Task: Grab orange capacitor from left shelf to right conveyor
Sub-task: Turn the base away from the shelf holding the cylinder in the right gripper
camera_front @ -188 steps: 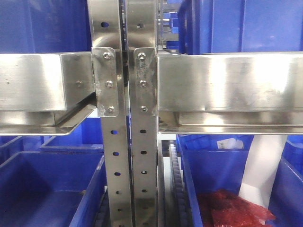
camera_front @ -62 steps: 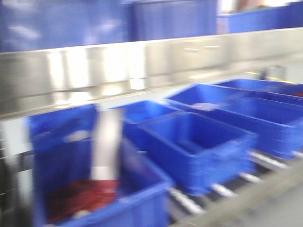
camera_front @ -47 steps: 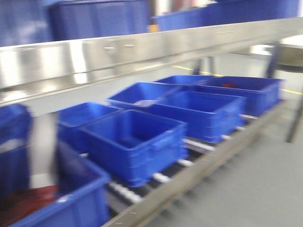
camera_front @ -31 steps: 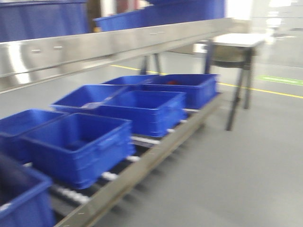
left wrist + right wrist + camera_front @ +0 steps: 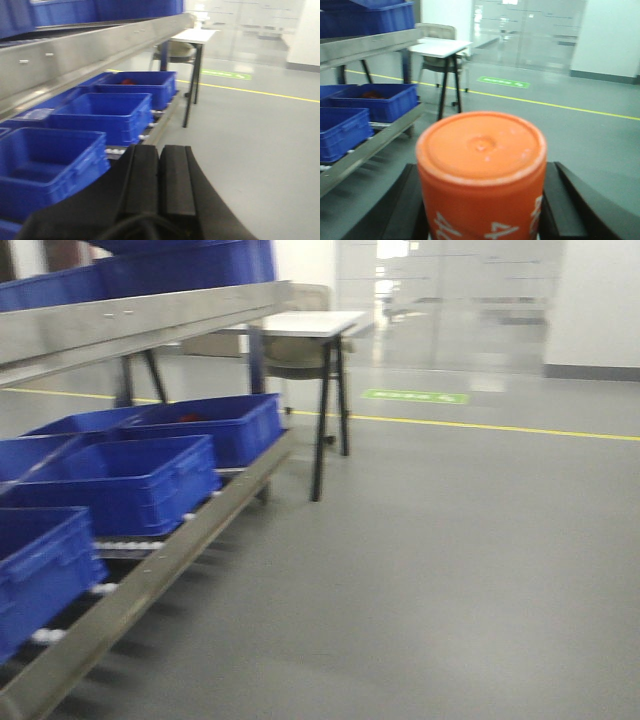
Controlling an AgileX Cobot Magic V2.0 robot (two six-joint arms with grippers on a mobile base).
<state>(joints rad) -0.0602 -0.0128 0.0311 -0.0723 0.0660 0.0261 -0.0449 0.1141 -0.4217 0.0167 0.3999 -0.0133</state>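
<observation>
right tool (image 5: 484, 202) snug around the upright orange capacitor (image 5: 480, 155)

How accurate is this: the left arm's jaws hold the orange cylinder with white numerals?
One error: the orange cylindrical capacitor sits in the right gripper, jaws on either side, as the right wrist view shows. The left gripper is shut and empty.

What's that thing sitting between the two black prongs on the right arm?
The orange capacitor, flat top facing the camera and white numerals on its side, fills the gap between the right end effector's fingers. Only the right wrist view shows it.
</observation>
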